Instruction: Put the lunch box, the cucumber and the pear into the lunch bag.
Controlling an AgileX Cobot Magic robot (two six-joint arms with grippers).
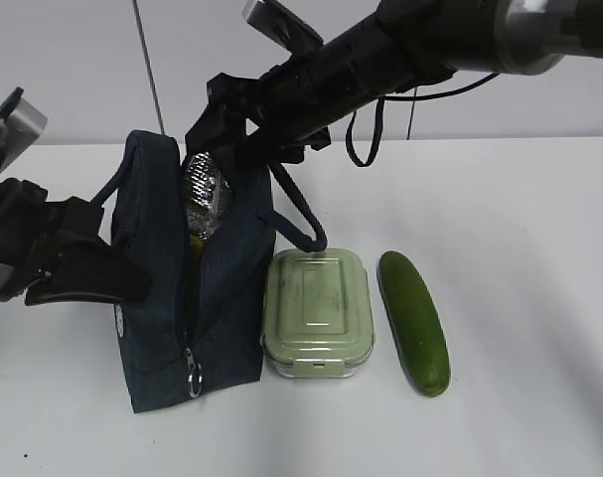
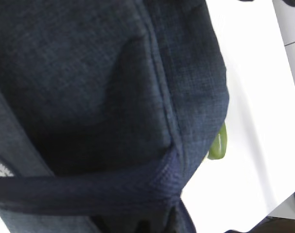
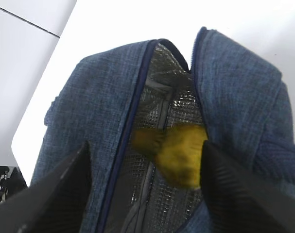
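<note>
The navy lunch bag [image 1: 157, 298] stands upright, its zipper open and its foil lining [image 1: 204, 194] showing. The yellow pear [image 3: 181, 153] lies inside it; only a sliver [image 1: 195, 241] shows from outside. My right gripper [image 1: 222, 134] hovers open over the bag mouth, with its fingers [image 3: 64, 189] on either side of the opening and nothing in them. The sage-green lunch box [image 1: 316, 313] and the dark cucumber [image 1: 415, 320] lie on the table right of the bag. My left gripper [image 1: 92, 263] is against the bag's left side by a handle [image 2: 89, 187]. Its jaws are hidden.
The white table [image 1: 520, 248] stretches to the right of the cucumber. The bag's other rope handle [image 1: 301, 214] hangs down toward the lunch box. A metal ring pull [image 1: 194, 378] hangs at the bag's front bottom. A white wall rises behind the table.
</note>
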